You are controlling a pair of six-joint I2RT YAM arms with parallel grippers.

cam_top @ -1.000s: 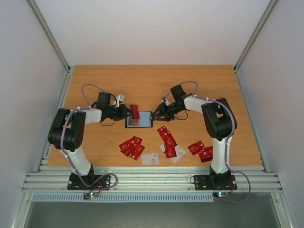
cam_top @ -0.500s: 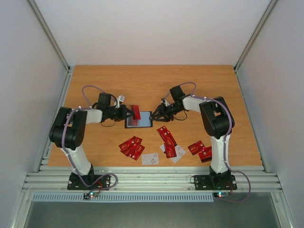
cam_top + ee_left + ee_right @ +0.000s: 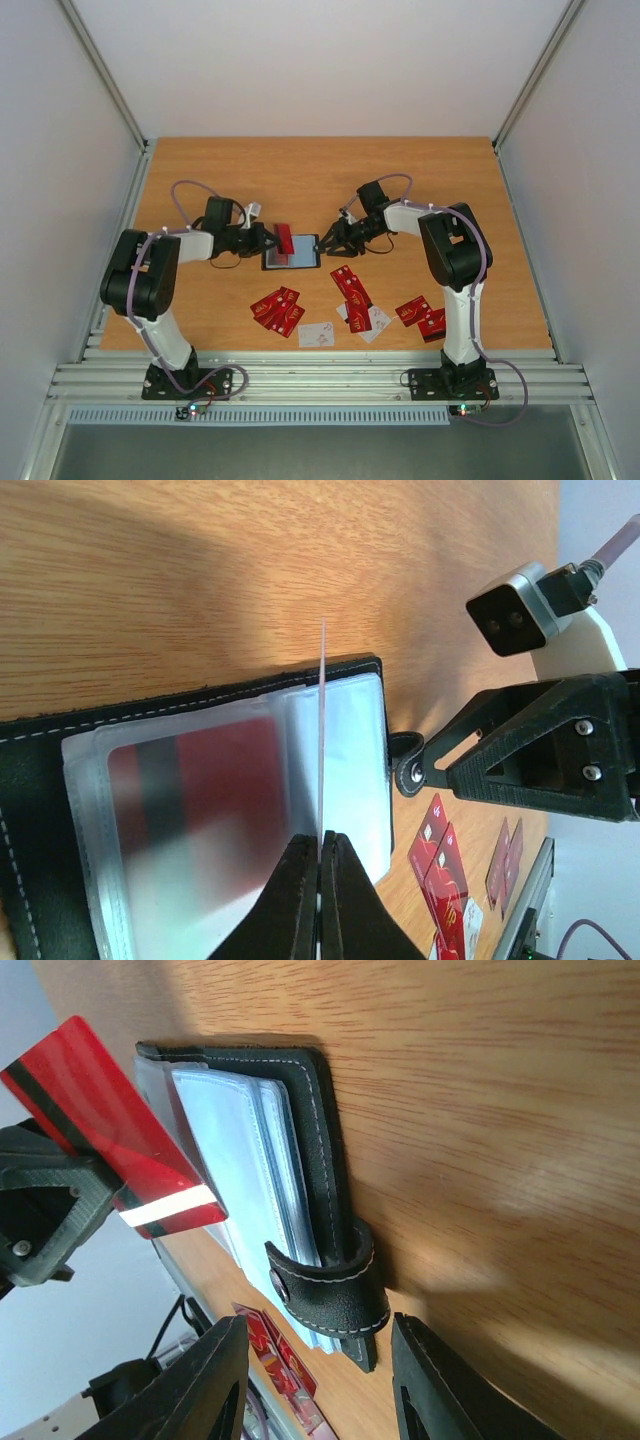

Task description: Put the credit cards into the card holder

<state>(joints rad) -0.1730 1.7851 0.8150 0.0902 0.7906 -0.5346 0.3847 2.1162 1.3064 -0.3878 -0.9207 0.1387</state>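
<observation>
The left gripper (image 3: 320,842) has its black fingers pressed together on a thin red card (image 3: 323,730). The card stands on edge over the open card holder (image 3: 150,706), which is black stitched leather with glossy clear sleeves (image 3: 350,750). The right gripper (image 3: 318,1355) is partly open, one finger on either side of the holder's rounded snap tab (image 3: 330,1295). Flat loose cards (image 3: 352,290), red and white, lie nearer the arm bases on the wood-grain table (image 3: 300,170). Pale walls and a ribbed aluminium rail (image 3: 320,378) surround the table.

Loose credit cards (image 3: 351,286) lie before the card holder (image 3: 290,256).
</observation>
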